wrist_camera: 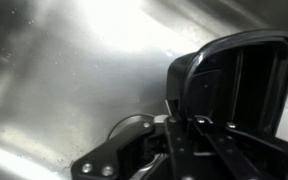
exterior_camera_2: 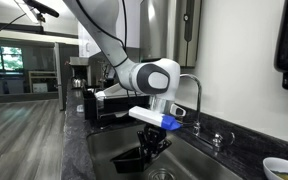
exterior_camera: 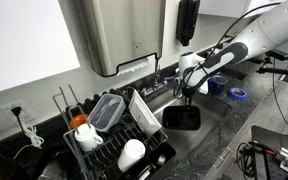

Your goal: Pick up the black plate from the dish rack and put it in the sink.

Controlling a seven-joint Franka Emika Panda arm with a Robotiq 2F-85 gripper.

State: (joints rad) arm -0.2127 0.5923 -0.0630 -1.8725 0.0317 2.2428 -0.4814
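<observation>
In an exterior view the dish rack (exterior_camera: 119, 140) stands on the surface (exterior_camera: 229, 128) at about eight o'clock of the sink (exterior_camera: 206, 108). The plate (exterior_camera: 182, 117) is inside the sink at the end nearer the rack, at six o'clock of the gripper (exterior_camera: 187, 97). In an exterior view the faucet (exterior_camera_2: 192, 92) rises at two o'clock of the gripper, while in the wrist view the plate lies at one o'clock of the gripper, the sink's floor spreading from nine to twelve.

Dark speckled countertop (exterior_camera: 229, 128), pale wall (exterior_camera: 24, 40), grey plank floor (exterior_camera_2: 34, 140), perhaps daylit windows (exterior_camera_2: 6, 55) beyond.
</observation>
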